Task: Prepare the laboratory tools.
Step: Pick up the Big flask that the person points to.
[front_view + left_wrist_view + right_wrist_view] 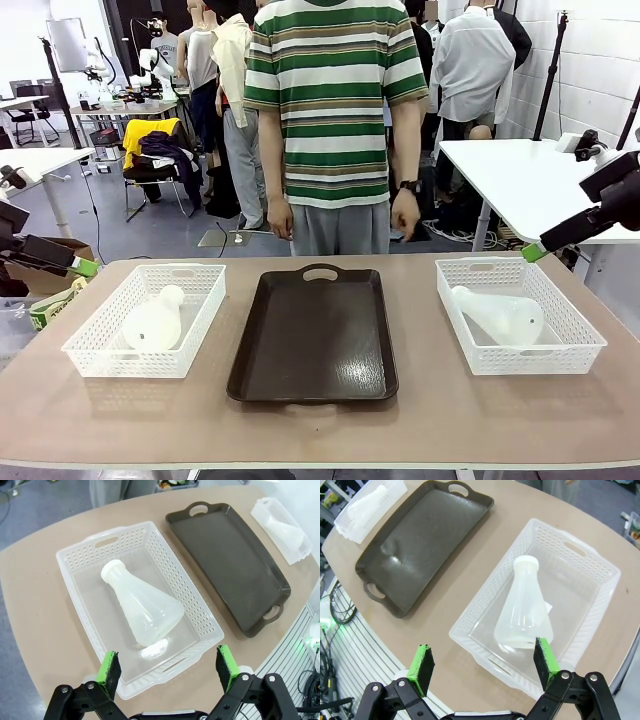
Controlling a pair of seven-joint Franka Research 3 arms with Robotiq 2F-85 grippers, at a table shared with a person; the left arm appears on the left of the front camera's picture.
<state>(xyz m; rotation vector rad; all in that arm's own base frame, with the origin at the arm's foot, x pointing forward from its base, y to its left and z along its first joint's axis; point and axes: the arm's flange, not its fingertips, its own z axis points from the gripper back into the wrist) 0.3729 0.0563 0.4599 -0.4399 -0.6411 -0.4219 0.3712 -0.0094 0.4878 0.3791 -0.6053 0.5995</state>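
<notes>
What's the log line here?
left gripper open, aimed at left flask | right gripper open, aimed at right flask | both lying in baskets

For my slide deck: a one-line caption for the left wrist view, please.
Open left gripper above a flask lying on its side in a white basket, brown tray beside it.

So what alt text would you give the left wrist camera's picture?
A frosted-white conical flask lies on its side in a white mesh basket on a tan table, seen from above between the open green-padded fingers of the left gripper. A dark brown tray sits beside the basket.
</notes>
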